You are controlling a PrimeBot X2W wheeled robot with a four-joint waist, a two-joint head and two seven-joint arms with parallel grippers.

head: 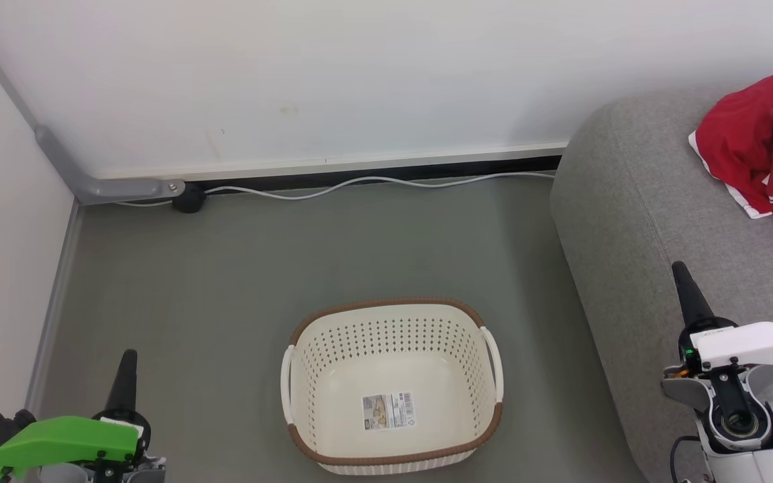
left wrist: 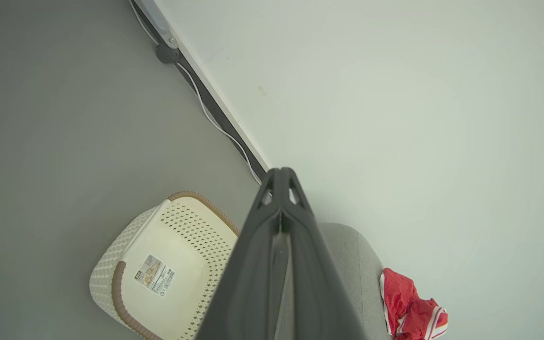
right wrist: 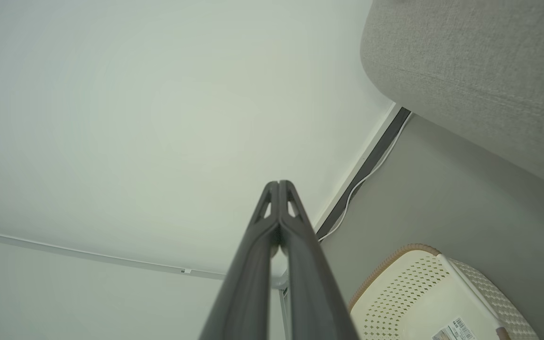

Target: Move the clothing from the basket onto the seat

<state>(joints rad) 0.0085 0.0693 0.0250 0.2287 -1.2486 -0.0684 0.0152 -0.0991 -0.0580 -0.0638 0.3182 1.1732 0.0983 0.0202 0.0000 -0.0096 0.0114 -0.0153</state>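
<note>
Both my left claw (head: 127,362) and right claw (head: 682,275) are pressed together. Between them the basket (head: 393,335) holds a small label (head: 390,411), print unreadable. Red clothing (head: 755,147) lies on the sofa (head: 628,201) beyond my right claw

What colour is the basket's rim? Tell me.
Brown rim on the cream basket; best in the head view.

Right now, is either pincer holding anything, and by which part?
Nothing. Left pincer and right pincer are both shut with nothing between them; the red clothes lie on the sofa.
</note>
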